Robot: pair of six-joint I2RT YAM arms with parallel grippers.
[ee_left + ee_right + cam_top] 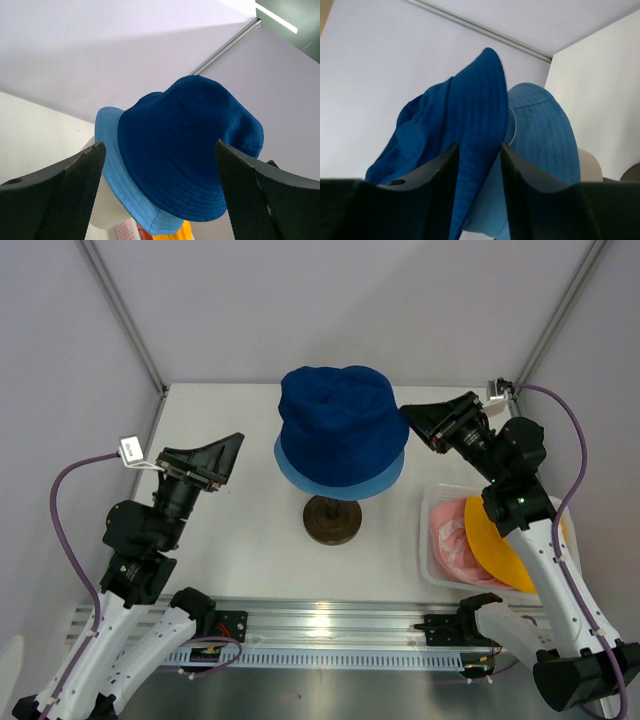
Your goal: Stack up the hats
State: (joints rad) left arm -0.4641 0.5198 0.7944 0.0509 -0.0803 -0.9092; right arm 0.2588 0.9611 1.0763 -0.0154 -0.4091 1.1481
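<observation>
The dark navy hat [340,425] sits on top of the light blue hat [297,468], both on the mannequin head over its dark round base [333,521]. The yellow hat [497,548] and the pink hat [448,538] lie in the white basket [427,550] at the right. My left gripper [232,455] hangs open to the left of the stack, apart from it; in its wrist view the navy hat [190,145] and light blue brim [112,165] show beyond its jaws [160,144]. My right gripper [412,426] is at the stack's right side, its jaws partly apart, with the navy brim [465,115] running between them [478,146].
The cream mannequin head [107,212] shows under the light blue brim. Grey enclosure walls with metal corner posts [125,315] stand close behind the table. The light blue hat [540,125] is just right of the middle of the right wrist view.
</observation>
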